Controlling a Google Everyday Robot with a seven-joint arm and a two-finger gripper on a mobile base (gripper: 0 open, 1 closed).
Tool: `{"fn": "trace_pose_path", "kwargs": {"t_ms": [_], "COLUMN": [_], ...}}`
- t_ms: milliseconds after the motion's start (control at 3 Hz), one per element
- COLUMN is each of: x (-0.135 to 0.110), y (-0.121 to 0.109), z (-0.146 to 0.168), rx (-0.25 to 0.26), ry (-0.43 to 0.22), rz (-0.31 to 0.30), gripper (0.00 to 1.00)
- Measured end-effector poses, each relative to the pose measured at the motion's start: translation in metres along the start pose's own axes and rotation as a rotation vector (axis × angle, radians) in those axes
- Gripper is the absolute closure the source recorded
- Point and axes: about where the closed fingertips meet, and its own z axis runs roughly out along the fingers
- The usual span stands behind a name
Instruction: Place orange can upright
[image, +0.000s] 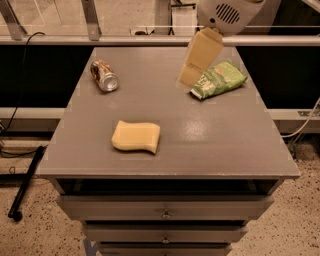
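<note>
The orange can (104, 75) lies on its side at the back left of the grey table (215, 135), its silver end facing the front right. My gripper (190, 76) hangs from the white arm head (227, 12) above the back middle of the table. It is just left of the green snack bag (218, 79) and well to the right of the can. It holds nothing that I can see.
A yellow sponge (136, 136) lies in the front left-middle of the table. Drawers (165, 212) sit under the tabletop. A glass rail (150, 37) runs behind the table. A black cable and pole (25, 182) lie on the floor at left.
</note>
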Motion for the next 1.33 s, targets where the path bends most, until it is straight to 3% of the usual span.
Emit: {"fn": "trace_pose_path", "kwargs": {"t_ms": [333, 667, 1333], "x": [-0.021, -0.065, -0.138], "y": [-0.01, -0.031, -0.062], "z": [0.023, 0.067, 0.159], "rx": [0.002, 0.009, 0.008], "ry": [-0.035, -0.067, -0.077], "rz": [0.045, 0.118, 0.312], "gripper": [0.0, 0.0, 0.0]}}
